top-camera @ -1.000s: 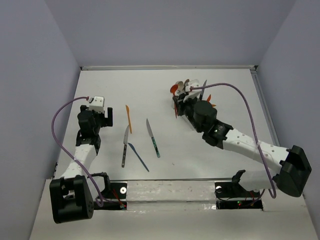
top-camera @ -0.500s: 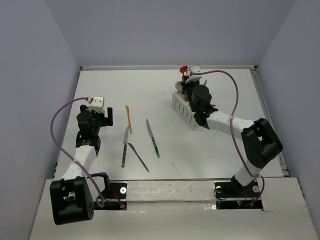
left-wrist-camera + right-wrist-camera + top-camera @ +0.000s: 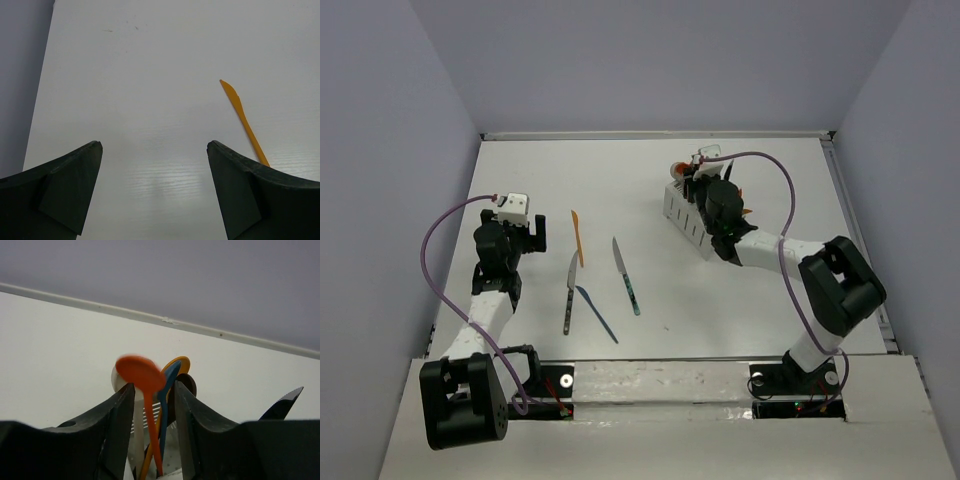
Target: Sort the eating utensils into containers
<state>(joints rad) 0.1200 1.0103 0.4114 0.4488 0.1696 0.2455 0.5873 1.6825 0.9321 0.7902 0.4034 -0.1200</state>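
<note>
The white slatted caddy (image 3: pixel 682 214) stands at the back right with several utensils upright in it. My right gripper (image 3: pixel 699 176) hangs right over it, open. An orange spoon (image 3: pixel 142 374), blurred, stands between the parted jaws without touching either; its handle runs down into the caddy (image 3: pixel 152 416) beside a blue spoon (image 3: pixel 169 382), a yellow one (image 3: pixel 184 361), a brown one (image 3: pixel 190 386) and a beige one (image 3: pixel 117 381). On the table lie an orange knife (image 3: pixel 577 236), a dark-handled silver knife (image 3: pixel 569 292), a blue knife (image 3: pixel 597 314) and another silver knife (image 3: pixel 626 276). My left gripper (image 3: pixel 526 234) is open and empty, left of the orange knife (image 3: pixel 243 118).
A serrated knife tip (image 3: pixel 283 402) sticks up from the caddy's other compartment. The table's back edge (image 3: pixel 660 134) and the side walls close in the work area. The right arm's purple cable (image 3: pixel 790 190) arcs over the caddy's right side.
The right gripper came over the caddy with the orange spoon, sank a little and opened; the spoon stands loose between the jaws. The left arm has not moved.
</note>
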